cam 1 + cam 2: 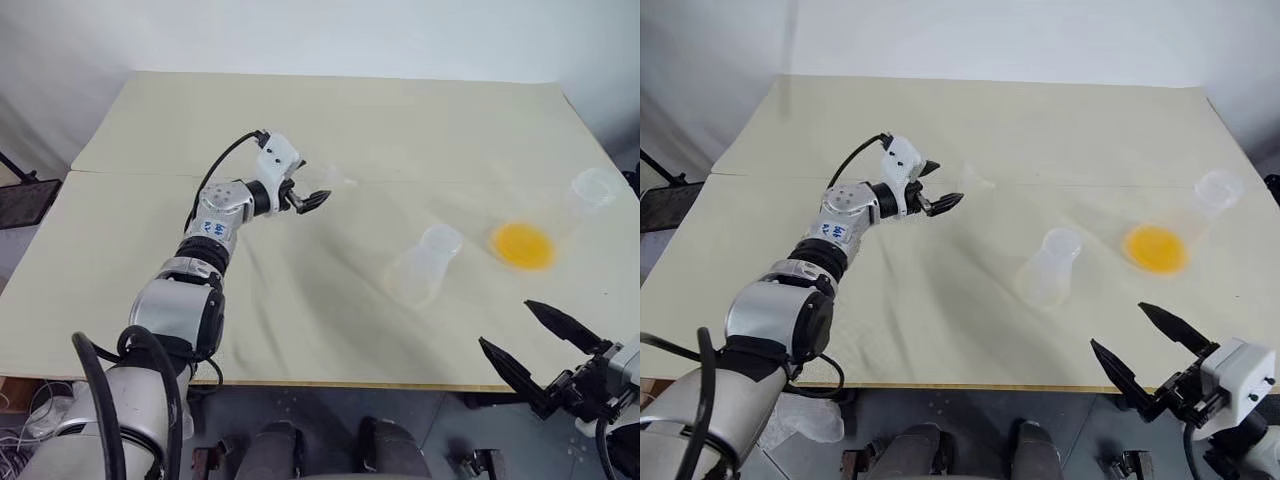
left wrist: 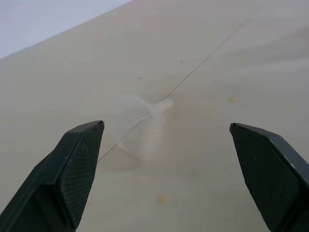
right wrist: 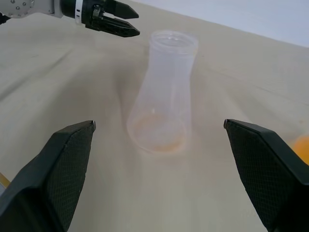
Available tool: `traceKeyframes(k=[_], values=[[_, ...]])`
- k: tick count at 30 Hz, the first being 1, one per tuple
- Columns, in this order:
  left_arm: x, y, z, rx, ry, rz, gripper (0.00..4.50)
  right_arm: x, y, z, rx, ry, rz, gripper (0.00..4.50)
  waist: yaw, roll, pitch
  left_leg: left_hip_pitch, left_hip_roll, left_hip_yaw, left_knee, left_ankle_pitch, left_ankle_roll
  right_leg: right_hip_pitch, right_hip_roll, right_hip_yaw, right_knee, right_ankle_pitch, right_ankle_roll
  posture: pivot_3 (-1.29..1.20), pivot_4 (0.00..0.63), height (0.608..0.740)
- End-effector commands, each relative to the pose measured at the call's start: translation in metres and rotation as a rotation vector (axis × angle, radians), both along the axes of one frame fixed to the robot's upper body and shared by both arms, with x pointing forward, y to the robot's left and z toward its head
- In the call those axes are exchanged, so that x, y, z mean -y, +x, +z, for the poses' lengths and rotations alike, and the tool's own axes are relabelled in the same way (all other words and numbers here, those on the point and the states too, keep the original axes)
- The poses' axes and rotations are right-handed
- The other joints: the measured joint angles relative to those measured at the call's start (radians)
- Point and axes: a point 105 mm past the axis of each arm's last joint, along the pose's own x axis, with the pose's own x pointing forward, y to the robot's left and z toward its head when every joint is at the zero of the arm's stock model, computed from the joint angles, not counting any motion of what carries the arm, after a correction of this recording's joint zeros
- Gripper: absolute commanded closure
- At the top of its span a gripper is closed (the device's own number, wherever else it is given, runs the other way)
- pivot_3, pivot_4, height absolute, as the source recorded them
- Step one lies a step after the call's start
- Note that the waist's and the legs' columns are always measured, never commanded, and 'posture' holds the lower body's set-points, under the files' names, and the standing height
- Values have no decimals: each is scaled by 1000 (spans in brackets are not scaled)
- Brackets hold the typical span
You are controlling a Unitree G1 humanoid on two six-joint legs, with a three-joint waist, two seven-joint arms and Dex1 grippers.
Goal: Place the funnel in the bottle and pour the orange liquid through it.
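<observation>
Funnel (image 2: 145, 123) of clear plastic lies on its side on the pale worktop (image 1: 400, 120), faint against the surface, its narrow spout resting along the thin seam that crosses the worktop. In the head views it is barely a pale smudge just beyond the left pincer (image 1: 312, 199). That pincer hovers near it with its two black fingers spread wide and nothing between them; in the left wrist view the funnel sits in the gap ahead of the fingertips, apart from both.

Toward the middle of the worktop, well apart from the funnel, stands the frosted bottle (image 1: 1048, 268), upright, wide-mouthed and broader at the base. In the right wrist view a faint orange tint shows at its bottom; whether that is residue or a reflection cannot be told.

Further right, the orange liquid (image 1: 1156, 248) shows as a bright disc inside a clear vessel (image 1: 1200, 205) whose walls are hard to trace; its rim appears as a pale ring near the worktop's right edge.

The right pincer (image 1: 1143, 349) hangs at the near edge, fingers spread, empty, well apart from the bottle.
</observation>
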Motion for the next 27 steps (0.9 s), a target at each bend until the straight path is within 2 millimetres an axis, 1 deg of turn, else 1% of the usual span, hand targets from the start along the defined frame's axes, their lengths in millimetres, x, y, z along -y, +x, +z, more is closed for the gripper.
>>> traceKeyframes(k=[1,10,14,19,22,27], values=[[4,2,1,3,11,21,65,-3,-2,10,51,-13,-2,0,1,0,0,0,0,0,0,0,0,0,0,0,0,0,0,0,150,740],[21,0,-8,-80,11,-13,65,-8,-1,6,54,7,-11,0,0,0,0,0,0,0,0,0,0,0,0,0,0,0,0,0,150,740],[28,-1,-9,-75,21,-19,65,-9,-2,5,53,9,-20,0,0,0,0,0,0,0,0,0,0,0,0,1,0,0,0,0,150,740],[46,-3,-10,-77,9,-41,65,-9,-3,5,58,8,-27,0,2,0,0,0,0,0,0,0,0,0,0,1,0,0,0,0,150,740],[54,-4,-10,-76,3,-42,65,-9,-3,5,59,7,-32,0,1,0,0,0,0,0,0,0,0,0,0,1,0,0,0,0,150,740],[57,-2,-13,-75,10,-4,65,-10,-5,6,60,7,-41,0,-1,0,0,0,0,1,0,0,0,0,0,1,0,0,0,0,150,740]])
